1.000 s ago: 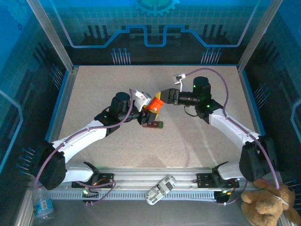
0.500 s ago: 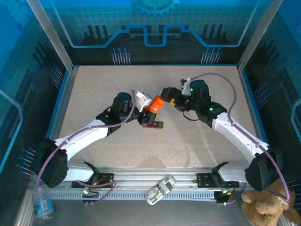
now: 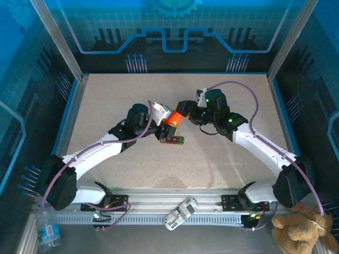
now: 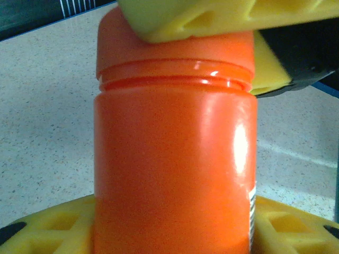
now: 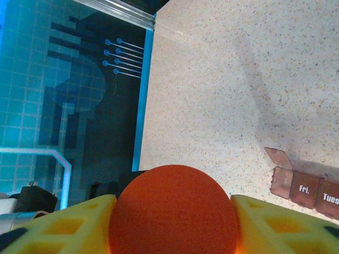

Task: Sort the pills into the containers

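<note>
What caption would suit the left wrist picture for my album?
Teamwork: the left claw holds an orange pill bottle while the right claw grips its cap.

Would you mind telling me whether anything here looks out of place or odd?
Nothing is spilled. The pill box near the held bottle has one end lid flipped open. A teddy bear by the right arm's base and what looks like a remote control on the front rail seem unrelated to the job.

We see a round orange plastic bottle top pinched between the two yellow fingers of the right gripper. Down at the right, a dark red see-through strip of little pill boxes lies on the speckled tan table, one lid up.
</note>
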Tool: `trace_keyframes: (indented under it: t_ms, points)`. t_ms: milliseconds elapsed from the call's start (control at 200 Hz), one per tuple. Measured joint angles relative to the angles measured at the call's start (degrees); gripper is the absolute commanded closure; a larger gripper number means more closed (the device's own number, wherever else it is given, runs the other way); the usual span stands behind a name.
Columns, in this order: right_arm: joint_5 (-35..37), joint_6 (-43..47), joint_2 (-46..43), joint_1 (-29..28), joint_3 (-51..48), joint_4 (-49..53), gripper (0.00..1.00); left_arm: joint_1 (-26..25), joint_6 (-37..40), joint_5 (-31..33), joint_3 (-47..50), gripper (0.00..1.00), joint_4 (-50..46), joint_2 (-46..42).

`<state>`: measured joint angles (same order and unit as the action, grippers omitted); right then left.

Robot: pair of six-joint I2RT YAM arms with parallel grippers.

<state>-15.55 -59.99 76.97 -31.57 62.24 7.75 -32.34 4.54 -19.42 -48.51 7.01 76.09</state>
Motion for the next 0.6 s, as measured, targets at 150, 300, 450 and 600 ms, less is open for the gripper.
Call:
trace_keyframes:
  t_ms: [150, 300, 450, 600]
  points:
    - [0.0, 1.6, 0.0, 0.0, 0.0, -0.3, 0.55, 0.2, -0.1, 0.1, 0.0, 1.00, 0.2, 0.0]
    - [-7.0, 10.4, 1.3, 2.4, -0.9, -5.2, 0.53, 0.5, -0.6, 0.2, 0.0, 1.00, 1.0, 0.0]
    - [-18.1, 17.3, 2.6, 5.7, -6.1, -17.7, 0.52, 0.7, -1.9, -0.9, 0.0, 1.00, 0.6, 0.0]
    - [-22.7, 17.1, 3.8, 6.6, -7.8, -25.4, 0.43, 0.9, -3.4, -2.3, 0.0, 1.00, 1.2, -0.1]
